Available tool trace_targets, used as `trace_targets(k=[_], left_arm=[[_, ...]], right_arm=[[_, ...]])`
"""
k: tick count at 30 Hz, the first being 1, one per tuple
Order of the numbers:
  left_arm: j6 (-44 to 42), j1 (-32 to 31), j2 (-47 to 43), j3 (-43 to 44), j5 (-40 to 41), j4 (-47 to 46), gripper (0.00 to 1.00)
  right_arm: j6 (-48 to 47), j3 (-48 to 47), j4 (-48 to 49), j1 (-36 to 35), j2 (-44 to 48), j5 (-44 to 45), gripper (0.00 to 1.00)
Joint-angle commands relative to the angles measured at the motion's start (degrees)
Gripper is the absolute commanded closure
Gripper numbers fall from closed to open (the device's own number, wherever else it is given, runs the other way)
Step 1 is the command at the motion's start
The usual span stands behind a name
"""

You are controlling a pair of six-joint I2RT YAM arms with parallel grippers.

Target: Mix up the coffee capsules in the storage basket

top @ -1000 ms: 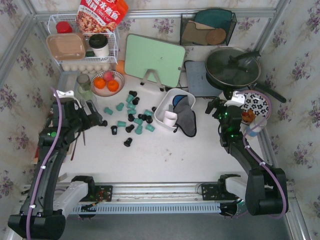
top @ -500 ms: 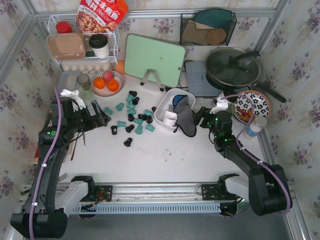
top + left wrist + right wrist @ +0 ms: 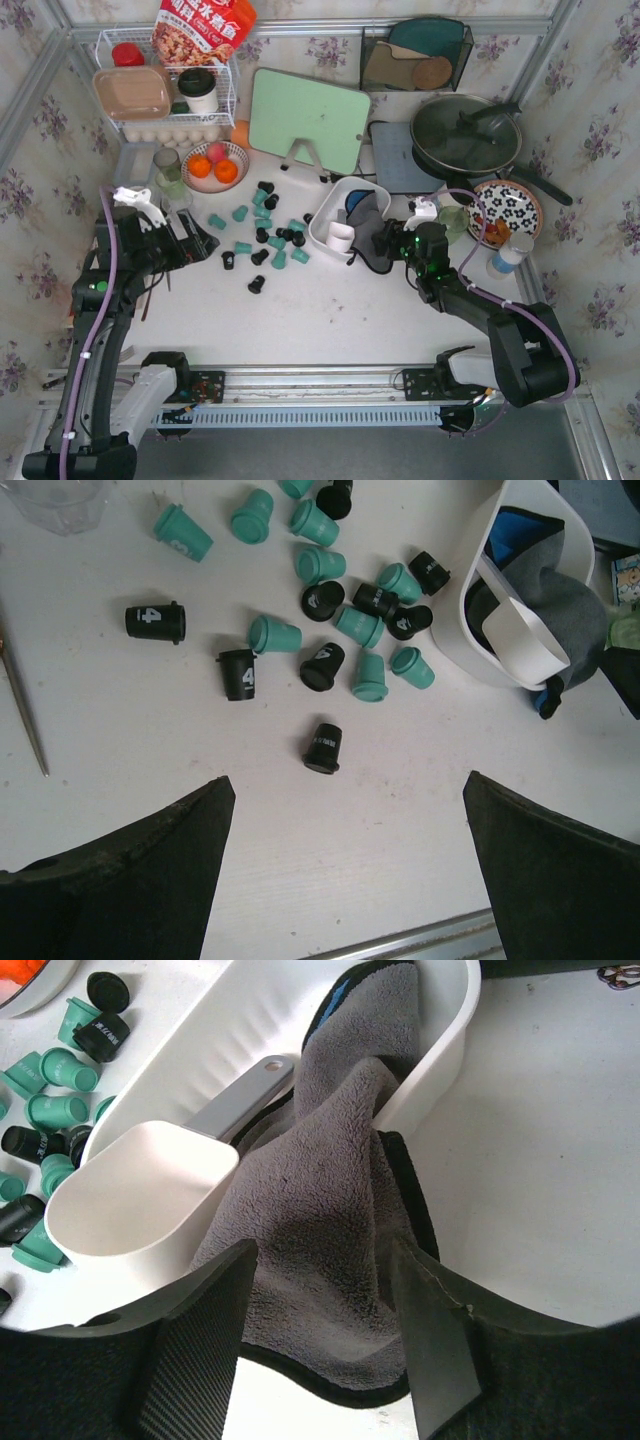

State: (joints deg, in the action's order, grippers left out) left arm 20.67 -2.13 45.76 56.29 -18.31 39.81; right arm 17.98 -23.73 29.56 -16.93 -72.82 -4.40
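Black arms [image 3: 92, 330] carry lilac cables [image 3: 115, 245] (green lights [image 3: 101, 287]).

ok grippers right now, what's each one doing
left gripper: open, holding nothing
right gripper: jaws either side of the grey cloth; grip cannot be told

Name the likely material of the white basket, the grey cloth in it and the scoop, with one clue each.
Basket: probably plastic, with smooth glossy walls.
Cloth: likely microfibre, with a fuzzy matted nap.
Scoop: seemingly plastic, with a matte white bowl and grey handle.

The grey cloth [image 3: 330, 1220] and white scoop [image 3: 130, 1190] crowd the storage basket [image 3: 450, 1040].
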Motion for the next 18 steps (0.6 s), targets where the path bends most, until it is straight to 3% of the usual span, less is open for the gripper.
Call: trace_targets(k=[1,6,15,17,18], left_arm=[[0.1,-0.1,-1.3,-0.2,1.1,-1.8,0.0],[-0.3,-0.1,-2.4,-0.1,2.5,-1.4,0.0],[-0.4,-0.8,-3.5,-0.5,3.2,-1.5,0.0],[-0.4,-0.8,-3.5,-0.4,3.3,-1.5,0.0],[-0.4,-0.8,-3.6,-0.6,3.3,-1.5,0.0]], right_arm=[[0.3,-0.5,2.1,-0.2,-0.3,1.0,0.39],[0.0,-0.4,1.5,-0.3,-0.4,0.5,0.47],[-1.3,-2.6,-2.0,-0.2,-0.9,0.1,0.85],[-1.5,-3.2,-2.6,-0.2,-1.2,0.4,0.99],[-1.5,-3.6,-3.0,-0.2,-1.4,0.5,1.0]])
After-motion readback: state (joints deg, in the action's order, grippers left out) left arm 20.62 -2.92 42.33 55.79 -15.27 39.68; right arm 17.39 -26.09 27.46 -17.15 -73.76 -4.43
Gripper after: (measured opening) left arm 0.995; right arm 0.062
